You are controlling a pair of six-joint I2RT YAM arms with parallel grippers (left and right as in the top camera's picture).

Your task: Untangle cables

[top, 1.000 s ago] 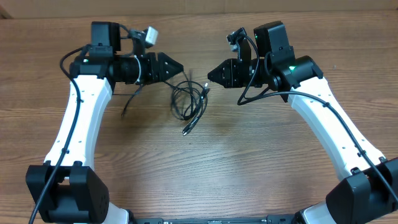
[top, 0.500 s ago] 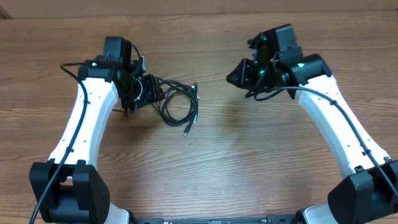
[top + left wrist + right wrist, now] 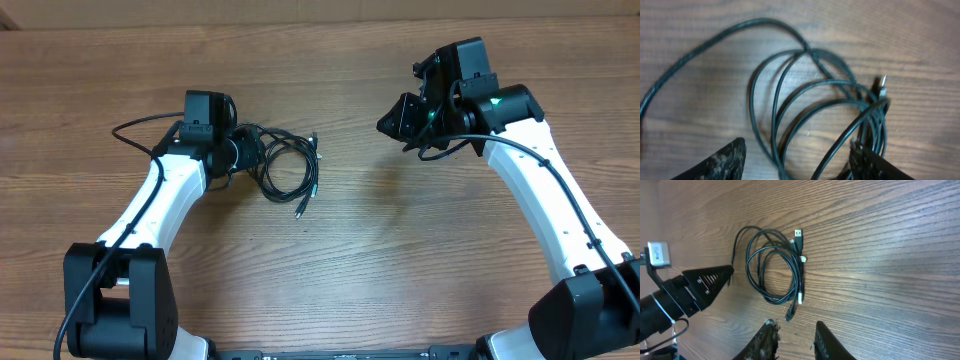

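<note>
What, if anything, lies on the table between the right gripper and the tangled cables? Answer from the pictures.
Nothing visible does. Only bare wooden table lies between the right gripper and the cables. The left gripper sits at the coil's far side, out of that path.

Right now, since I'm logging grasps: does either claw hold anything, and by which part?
Nothing is held. The left claw hovers open above the thin black coiled cables; the right claw is empty.
</note>
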